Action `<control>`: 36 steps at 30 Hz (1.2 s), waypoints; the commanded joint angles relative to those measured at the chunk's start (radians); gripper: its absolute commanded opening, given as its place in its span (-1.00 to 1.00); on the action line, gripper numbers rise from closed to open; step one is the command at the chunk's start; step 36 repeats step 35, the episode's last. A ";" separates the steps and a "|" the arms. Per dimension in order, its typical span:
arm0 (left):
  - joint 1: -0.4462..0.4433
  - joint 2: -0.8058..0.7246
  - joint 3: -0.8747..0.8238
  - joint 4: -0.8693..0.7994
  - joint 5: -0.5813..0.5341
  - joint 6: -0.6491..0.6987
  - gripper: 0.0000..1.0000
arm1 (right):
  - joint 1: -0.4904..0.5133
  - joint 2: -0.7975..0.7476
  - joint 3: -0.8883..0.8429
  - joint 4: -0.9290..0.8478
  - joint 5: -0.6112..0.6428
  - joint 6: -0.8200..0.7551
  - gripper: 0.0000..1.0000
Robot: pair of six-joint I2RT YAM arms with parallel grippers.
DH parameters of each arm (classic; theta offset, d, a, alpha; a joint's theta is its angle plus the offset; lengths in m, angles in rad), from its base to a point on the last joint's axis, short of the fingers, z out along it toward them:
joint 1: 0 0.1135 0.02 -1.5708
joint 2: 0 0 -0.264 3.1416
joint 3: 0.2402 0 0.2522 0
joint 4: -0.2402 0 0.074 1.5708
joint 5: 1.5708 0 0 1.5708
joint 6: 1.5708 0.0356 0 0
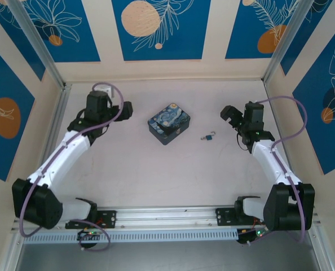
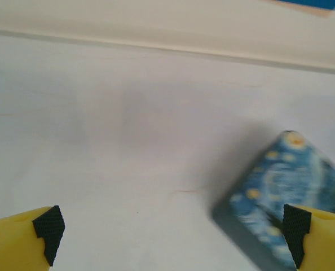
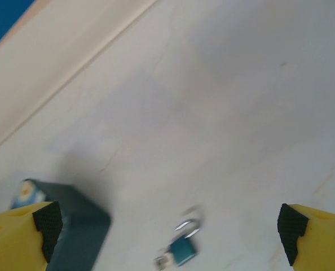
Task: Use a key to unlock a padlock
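blurred: padlock [image 3: 184, 247] at 6 o'clock | tiny, unclear: key [image 3: 163, 261] beside it | smeared, cropped at lower left: painted box [image 2: 280, 186]

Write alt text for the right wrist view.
A small blue padlock lies on the pale table, in the gap of the wide-open right pincer. A dark box sits at lower left; the picture is blurred.

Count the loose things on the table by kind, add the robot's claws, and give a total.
painted box: 1
padlock: 1
key: 1
claws: 2 (left claw, right claw)
total: 5
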 commanded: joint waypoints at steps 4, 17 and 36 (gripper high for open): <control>0.059 -0.085 -0.356 0.408 -0.249 0.256 1.00 | 0.001 0.053 -0.133 0.275 0.245 -0.296 0.99; 0.206 0.180 -0.668 1.065 -0.076 0.317 1.00 | 0.021 0.298 -0.386 0.936 -0.055 -0.493 0.99; 0.233 0.270 -0.665 1.126 0.017 0.320 1.00 | 0.019 0.317 -0.400 0.988 -0.069 -0.499 0.99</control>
